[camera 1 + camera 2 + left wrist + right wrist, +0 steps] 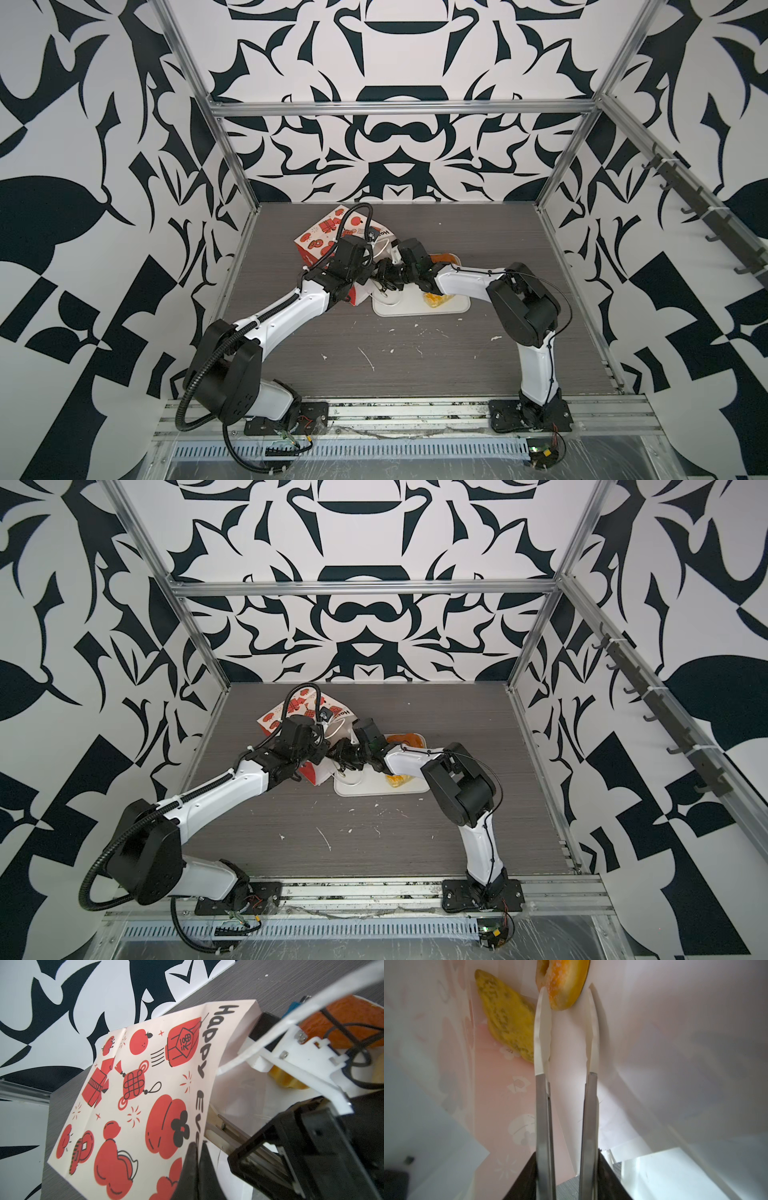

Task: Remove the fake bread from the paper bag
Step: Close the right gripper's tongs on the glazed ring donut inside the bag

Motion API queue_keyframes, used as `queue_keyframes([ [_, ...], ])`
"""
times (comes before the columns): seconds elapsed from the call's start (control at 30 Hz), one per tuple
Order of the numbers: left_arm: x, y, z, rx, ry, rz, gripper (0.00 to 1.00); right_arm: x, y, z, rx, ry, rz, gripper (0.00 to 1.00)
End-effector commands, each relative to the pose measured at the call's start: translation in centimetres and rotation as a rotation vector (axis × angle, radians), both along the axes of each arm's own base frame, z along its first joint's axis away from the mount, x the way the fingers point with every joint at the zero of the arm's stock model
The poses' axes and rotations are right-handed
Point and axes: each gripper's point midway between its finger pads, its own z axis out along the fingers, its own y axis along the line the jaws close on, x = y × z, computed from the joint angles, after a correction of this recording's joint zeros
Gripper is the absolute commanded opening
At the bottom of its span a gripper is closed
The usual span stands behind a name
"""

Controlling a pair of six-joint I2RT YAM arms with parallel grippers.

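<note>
The right gripper (566, 989) reaches deep inside the paper bag (675, 1043). Its two long white-tipped fingers (543, 1022) stand parted, with the tips flanking the lower edge of the ring doughnut (562, 976) at the top centre of the right wrist view; whether they press on it I cannot tell. In the upper left of that frame a yellow croissant (506, 1018) lies against the bag's pink-tinted wall. The left gripper (197, 1147), at the bottom centre of the left wrist view, is clamped shut on the bag's edge near its mouth. In both top views the bag lies tilted on its side above centre, its mouth toward the white tray (407, 309) just to its right on the grey table (415, 357). On the tray a yellow pastry (434, 299) sits by the lower edge and an orange-brown piece (446, 258) by the upper edge, both partly hidden by the right arm (461, 278).
</note>
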Motion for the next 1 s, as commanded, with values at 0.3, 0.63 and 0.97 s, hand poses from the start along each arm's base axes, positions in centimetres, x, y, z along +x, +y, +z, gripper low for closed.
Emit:
queue_keyframes([
  [0.3, -0.2, -0.8, 0.8, -0.038, -0.02, -0.028, 0.0, 2.8, 1.0, 4.8, 0.131, -0.085, -0.05, 0.43],
  [0.63, -0.3, -1.0, 0.6, -0.042, -0.014, -0.034, 0.0, 3.7, 1.3, 4.9, 0.119, -0.103, -0.055, 0.43],
  [0.97, -0.2, -1.0, 0.4, -0.042, -0.011, -0.032, 0.0, 3.9, 1.5, 4.9, 0.112, -0.11, -0.061, 0.38],
])
